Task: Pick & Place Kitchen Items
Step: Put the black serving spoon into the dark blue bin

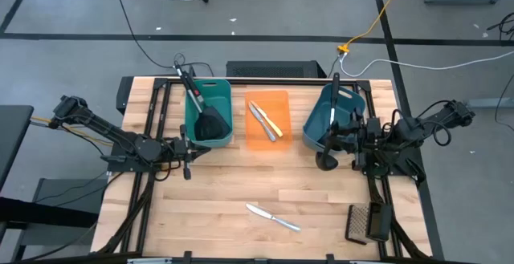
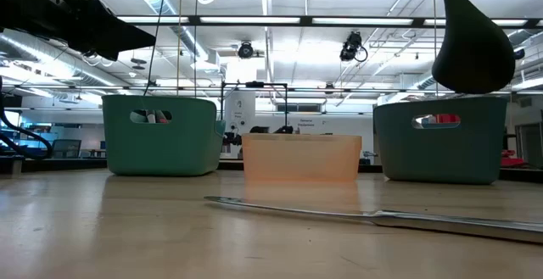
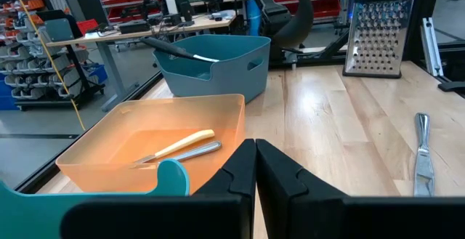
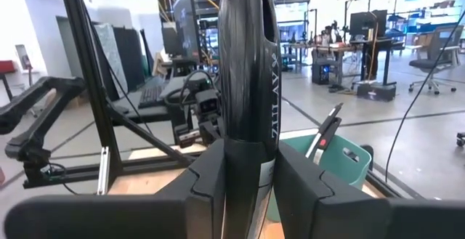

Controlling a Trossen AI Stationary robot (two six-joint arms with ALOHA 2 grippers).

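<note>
The right pincer [image 4: 247, 173] is clamped on a black ladle [image 1: 328, 148], handle upright, bowl hanging just short of the blue tub [image 1: 333, 111] at the bench's far right. The low and left wrist views show the bowl clear of the bench. The left pincer [image 3: 254, 173], fingers together, waits beside the teal tub [image 1: 209, 111].

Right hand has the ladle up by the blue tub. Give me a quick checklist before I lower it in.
1. Right hand shut on the ladle: ok.
2. Ladle bowl clear of the table, hanging in the low view: ok.
3. Ladle over the blue tub: not ok, it hangs just outside the near rim.
4. Room inside the tub: cannot tell; one utensil already lies there.
5. Left hand shut, parked by the teal tub, out of the way: ok.
</note>
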